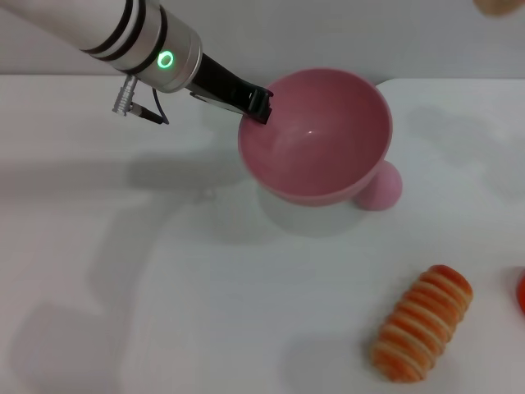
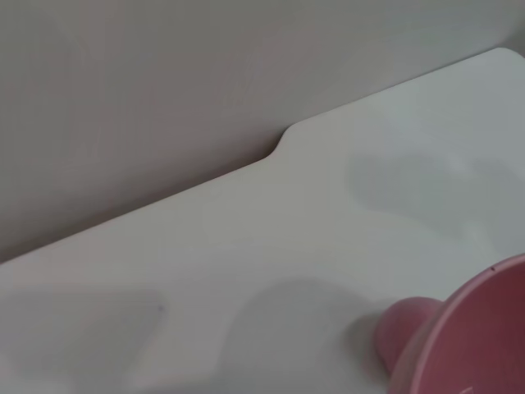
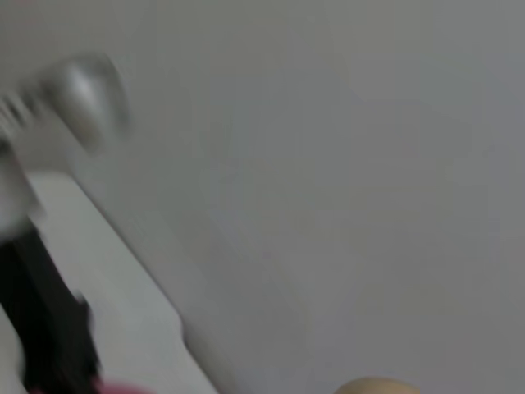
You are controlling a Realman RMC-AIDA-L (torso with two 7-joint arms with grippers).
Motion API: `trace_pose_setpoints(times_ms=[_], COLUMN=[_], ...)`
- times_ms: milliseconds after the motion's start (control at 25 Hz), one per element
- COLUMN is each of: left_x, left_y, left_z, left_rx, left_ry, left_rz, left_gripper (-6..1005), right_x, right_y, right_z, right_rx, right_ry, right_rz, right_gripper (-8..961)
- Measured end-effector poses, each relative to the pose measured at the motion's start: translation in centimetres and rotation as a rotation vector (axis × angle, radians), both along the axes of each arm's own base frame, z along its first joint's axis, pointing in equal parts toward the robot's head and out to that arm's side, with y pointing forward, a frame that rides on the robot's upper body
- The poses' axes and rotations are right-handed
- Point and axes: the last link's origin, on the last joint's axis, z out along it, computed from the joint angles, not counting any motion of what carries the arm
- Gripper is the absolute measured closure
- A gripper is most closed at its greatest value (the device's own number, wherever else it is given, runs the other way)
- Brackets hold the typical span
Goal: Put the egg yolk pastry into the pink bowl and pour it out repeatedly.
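Note:
The pink bowl [image 1: 316, 135] hangs tilted above the table, its empty inside facing me. My left gripper [image 1: 258, 105] is shut on its far-left rim. The left wrist view catches an edge of the pink bowl [image 2: 484, 336] in one corner. The egg yolk pastry [image 1: 500, 6] is a pale beige lump cut off at the head view's top right corner, up in the air well off the table. The egg yolk pastry [image 3: 373, 386] also shows close to the right wrist camera, held by my right gripper, whose body stays out of frame.
A small pink ball [image 1: 381, 187] sits on the white table [image 1: 164, 271] just behind and to the right of the bowl. An orange-and-cream striped roll [image 1: 422, 324] lies at the front right. A red object [image 1: 522, 291] pokes in at the right edge.

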Motion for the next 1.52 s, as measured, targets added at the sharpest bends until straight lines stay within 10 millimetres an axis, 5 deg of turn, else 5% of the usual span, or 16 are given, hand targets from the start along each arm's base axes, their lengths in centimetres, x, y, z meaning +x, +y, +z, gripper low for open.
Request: trace_pose_setpoints(times_ms=[280,440,600,800,960,1080,1240,1520], left_x=[0.1,0.2,0.4,0.3,0.2,-0.1,-0.6,-0.7], left_y=[0.0,0.0,-0.2,-0.2,-0.1,0.1,0.5,1.1], left_z=[-0.1,-0.3,-0.6,-0.6,-0.6,-0.5,-0.4,-0.5], left_rx=[0.003,0.005,-0.003,-0.005,-0.001,0.025,0.064,0.159], left_ry=[-0.005,-0.009,-0.022,-0.021,-0.021,-0.029,-0.041,-0.139], left_rz=[-0.002,-0.010,-0.019,-0.019,-0.027,-0.034,-0.041,-0.102], left_gripper=[958,958,957,957,957,956,956,956], right_x=[-3.9,-3.8,-3.3,-3.0,-1.8,0.5,5.6,15.2], right_y=[0.1,1.5,2.3,2.2,1.8,1.0,-0.9,-4.0], right_z=[-3.3,-6.8,-8.5,-7.9,-5.3,-2.3,1.3,3.8], right_rx=[-0.149,-0.276,-0.327,-0.316,-0.244,-0.148,0.066,0.588], right_ry=[0.030,0.040,0.044,0.091,0.223,0.426,0.713,0.876], right_rz=[0.164,0.151,0.141,0.142,0.162,0.226,0.362,0.378], right_gripper=[748,781,708,617,491,357,360,362])
